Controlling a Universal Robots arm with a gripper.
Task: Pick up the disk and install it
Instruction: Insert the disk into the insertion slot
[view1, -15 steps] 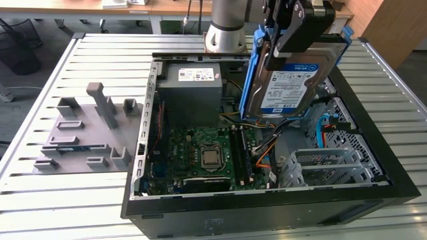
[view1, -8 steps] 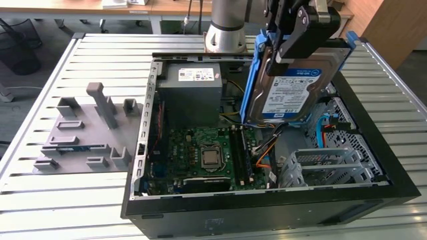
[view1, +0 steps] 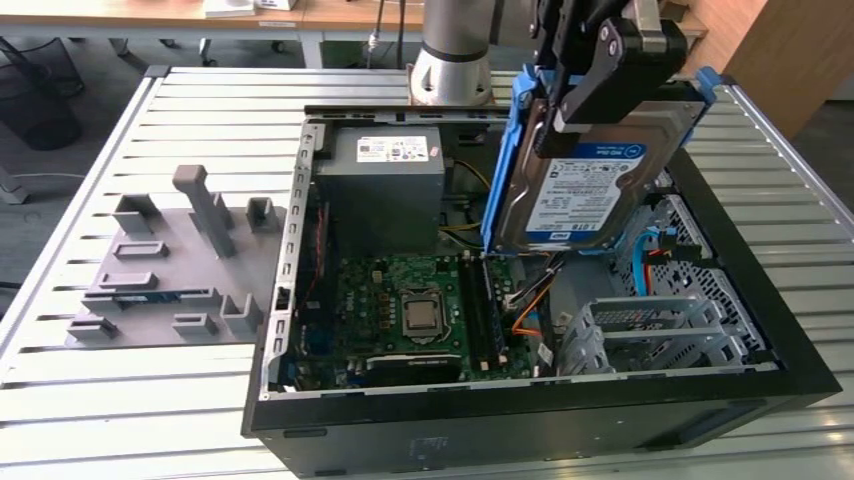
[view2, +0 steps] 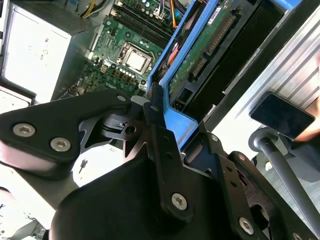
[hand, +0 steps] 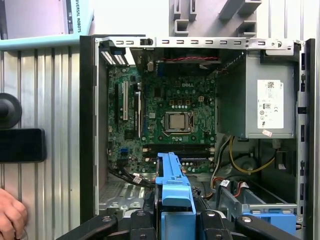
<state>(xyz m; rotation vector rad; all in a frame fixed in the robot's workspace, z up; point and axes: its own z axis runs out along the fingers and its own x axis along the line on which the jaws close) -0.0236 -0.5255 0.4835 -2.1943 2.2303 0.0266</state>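
The disk (view1: 587, 195) hangs upright above the open computer case, its white-and-blue label facing the exterior view's camera and a blue plastic carrier around it. My gripper (view1: 577, 108) is shut on the disk's top edge. In the second wrist view, a black finger (view2: 156, 117) presses on the blue carrier (view2: 176, 122), and the green motherboard shows beyond it. In the first wrist view, the carrier (hand: 172, 185) juts out from my gripper (hand: 172, 222) over the case's inside.
The black computer case (view1: 534, 420) lies open with its motherboard (view1: 400, 300), grey power supply (view1: 380, 190) and metal drive cage (view1: 654, 330) exposed. A grey fixture block (view1: 160, 270) lies on the slatted table at the exterior view's left. A person's hand (hand: 10, 215) is beside the case.
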